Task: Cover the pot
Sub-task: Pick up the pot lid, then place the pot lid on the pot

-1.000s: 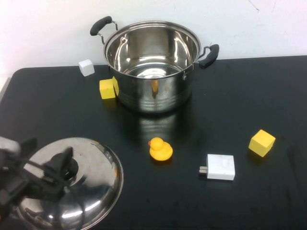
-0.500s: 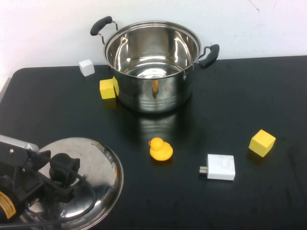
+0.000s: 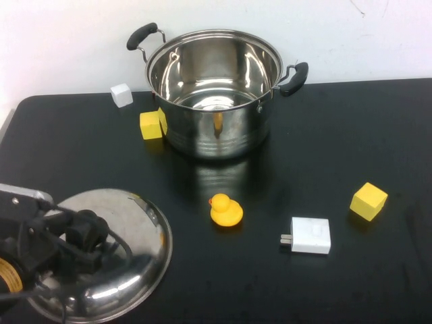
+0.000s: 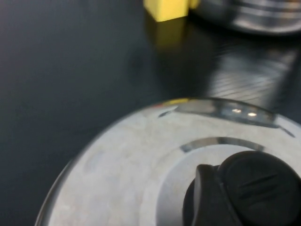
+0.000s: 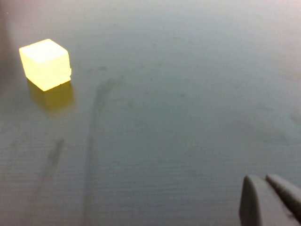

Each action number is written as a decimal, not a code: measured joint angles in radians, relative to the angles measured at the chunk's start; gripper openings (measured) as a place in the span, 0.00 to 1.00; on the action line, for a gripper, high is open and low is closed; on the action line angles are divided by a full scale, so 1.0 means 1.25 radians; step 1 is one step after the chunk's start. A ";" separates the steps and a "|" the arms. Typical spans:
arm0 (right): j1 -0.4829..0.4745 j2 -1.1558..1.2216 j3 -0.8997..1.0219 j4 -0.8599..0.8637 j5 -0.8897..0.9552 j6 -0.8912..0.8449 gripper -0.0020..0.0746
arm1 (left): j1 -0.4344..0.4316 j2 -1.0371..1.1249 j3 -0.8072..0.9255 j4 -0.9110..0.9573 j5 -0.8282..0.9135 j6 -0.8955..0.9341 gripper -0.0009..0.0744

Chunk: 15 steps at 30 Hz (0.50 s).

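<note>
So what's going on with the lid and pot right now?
The left hand is down at the black knob of the steel lid, which lies on the near left of the black table. The pot stands open at the back, not yet covered. The right hand is shut and parked low over bare table near a yellow cube.

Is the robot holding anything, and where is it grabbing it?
The left pincer sits at the black knob of the domed steel lid; a firm grip cannot be told. The right pincer is shut on nothing.
</note>
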 joint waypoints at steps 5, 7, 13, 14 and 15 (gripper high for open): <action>0.000 0.000 0.000 0.000 0.000 0.000 0.02 | 0.000 -0.058 -0.044 0.041 0.165 -0.131 0.46; 0.000 0.000 0.000 0.000 0.000 0.000 0.02 | 0.000 -0.089 -0.061 0.081 0.220 -0.173 0.46; 0.000 0.000 0.000 0.000 0.000 0.000 0.02 | 0.000 -0.196 -0.153 0.159 0.262 -0.291 0.46; 0.000 0.000 0.000 0.000 0.000 0.000 0.02 | 0.000 -0.205 -0.172 0.172 0.262 -0.309 0.46; 0.000 0.000 0.000 0.000 0.000 0.000 0.02 | 0.000 -0.211 -0.198 0.190 0.259 -0.330 0.46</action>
